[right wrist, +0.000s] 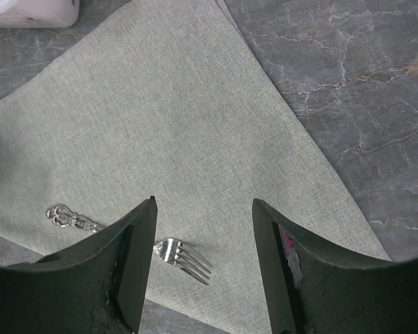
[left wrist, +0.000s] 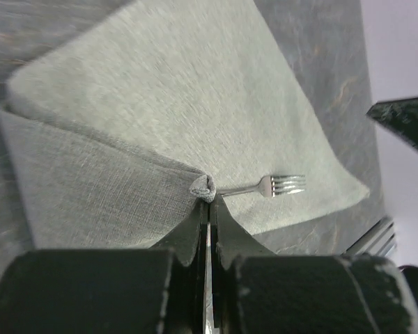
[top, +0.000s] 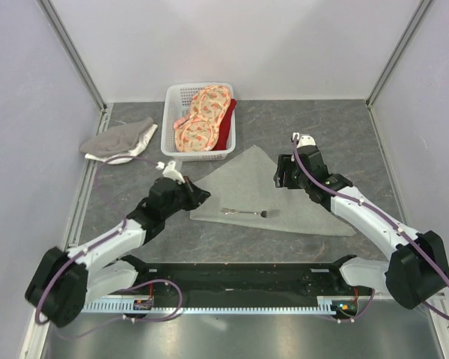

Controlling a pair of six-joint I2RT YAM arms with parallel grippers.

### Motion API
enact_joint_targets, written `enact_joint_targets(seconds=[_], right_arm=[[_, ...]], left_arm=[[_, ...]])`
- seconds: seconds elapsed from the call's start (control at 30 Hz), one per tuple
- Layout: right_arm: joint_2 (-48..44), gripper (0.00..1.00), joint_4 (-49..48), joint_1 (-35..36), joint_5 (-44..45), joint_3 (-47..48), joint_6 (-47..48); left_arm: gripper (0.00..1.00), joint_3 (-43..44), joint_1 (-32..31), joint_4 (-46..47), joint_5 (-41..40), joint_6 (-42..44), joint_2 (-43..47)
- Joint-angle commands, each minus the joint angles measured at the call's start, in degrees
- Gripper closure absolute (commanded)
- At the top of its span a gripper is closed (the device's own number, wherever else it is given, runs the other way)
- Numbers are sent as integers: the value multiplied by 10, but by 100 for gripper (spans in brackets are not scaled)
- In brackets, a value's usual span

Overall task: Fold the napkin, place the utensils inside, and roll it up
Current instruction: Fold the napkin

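Observation:
The grey-green napkin (top: pixel 273 194) lies folded into a triangle on the dark table, and also shows in the left wrist view (left wrist: pixel 174 104) and the right wrist view (right wrist: pixel 174 125). The silver fork (top: pixel 248 213) lies on it near its near edge, tines to the right; it also shows in the wrist views (left wrist: pixel 272 186) (right wrist: pixel 177 254). My left gripper (top: pixel 202 196) is shut on the napkin's left corner, pinching a small bunch of cloth (left wrist: pixel 203 188). My right gripper (top: pixel 282 182) is open and empty, held above the napkin's upper right part (right wrist: pixel 203 223).
A white basket (top: pixel 170 138) with orange-pink patterned cloths (top: pixel 202 120) and a red cloth stands at the back. A smaller grey-and-white cloth (top: pixel 120 140) lies at the back left. Walls close in the table's sides.

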State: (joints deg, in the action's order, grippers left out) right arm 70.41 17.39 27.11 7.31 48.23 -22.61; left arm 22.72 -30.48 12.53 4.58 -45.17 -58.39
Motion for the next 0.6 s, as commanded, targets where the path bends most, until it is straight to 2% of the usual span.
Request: enact_joint_targets(seconds=[0.0, 0.23, 0.57], right_arm=[[-24, 35, -12, -3, -13, -8, -16], [-37, 34, -11, -4, -13, -15, -24], [-44, 34, -8, -5, -12, -15, -27]], left_arm=[[98, 62, -63, 67, -26, 69, -79], [98, 155, -149, 89, -22, 112, -205], [98, 217, -218, 103, 7, 142, -305]])
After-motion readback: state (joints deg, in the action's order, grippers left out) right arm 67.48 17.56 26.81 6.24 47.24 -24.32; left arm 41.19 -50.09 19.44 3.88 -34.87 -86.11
